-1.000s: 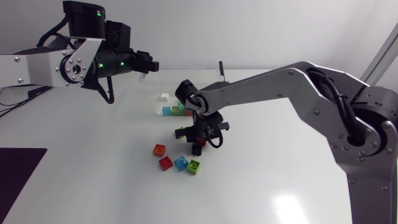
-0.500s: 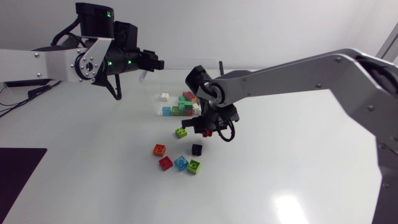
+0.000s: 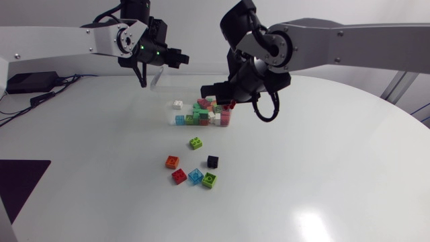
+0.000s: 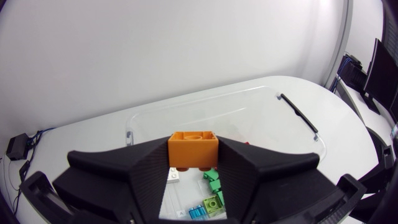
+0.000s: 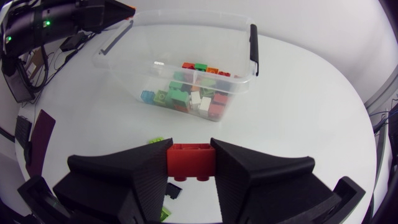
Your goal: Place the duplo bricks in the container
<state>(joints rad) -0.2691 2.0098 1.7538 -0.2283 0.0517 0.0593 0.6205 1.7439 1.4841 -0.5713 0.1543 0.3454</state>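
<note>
A clear plastic container (image 3: 162,81) holds several coloured duplo bricks (image 3: 205,114). My left gripper (image 3: 181,59) hangs above the container's far left corner, shut on an orange brick (image 4: 193,148). In the left wrist view the container's rim (image 4: 205,102) lies below and ahead of the fingers. My right gripper (image 3: 226,103) hovers over the container's right side, shut on a red brick (image 5: 191,160). Loose on the table in front of the container are a green brick (image 3: 196,142), an orange brick (image 3: 172,162), a black brick (image 3: 212,161) and several others (image 3: 195,177).
The container has a black handle (image 5: 254,43) on its right end. A dark mat (image 3: 20,176) lies at the table's left edge. A black box and cables (image 3: 27,82) sit at the far left.
My right arm rose from the loose bricks with the red brick and swung back over the container. My left arm moved right and back, towards the container, with the orange brick.
</note>
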